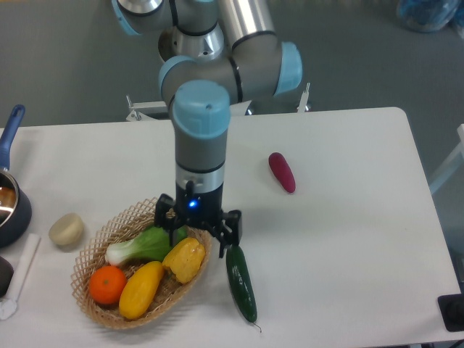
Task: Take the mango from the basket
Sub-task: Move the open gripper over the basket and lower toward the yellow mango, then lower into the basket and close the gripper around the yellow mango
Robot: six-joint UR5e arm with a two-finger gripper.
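Observation:
The mango point(141, 289), a smooth yellow-orange oval, lies in the front of the woven basket point(94, 254), between a round orange point(107, 284) and a ridged yellow bell pepper point(184, 259). A green leafy vegetable point(145, 243) lies behind them. My gripper point(198, 233) hangs open over the basket's right rim, just above the pepper and up and to the right of the mango. Nothing is between its fingers.
A dark green cucumber point(241, 283) lies just right of the basket. A dark red vegetable point(282, 172) sits farther back right. A pale round item point(66, 229) lies left of the basket. A blue-handled pot point(10, 190) stands at the left edge.

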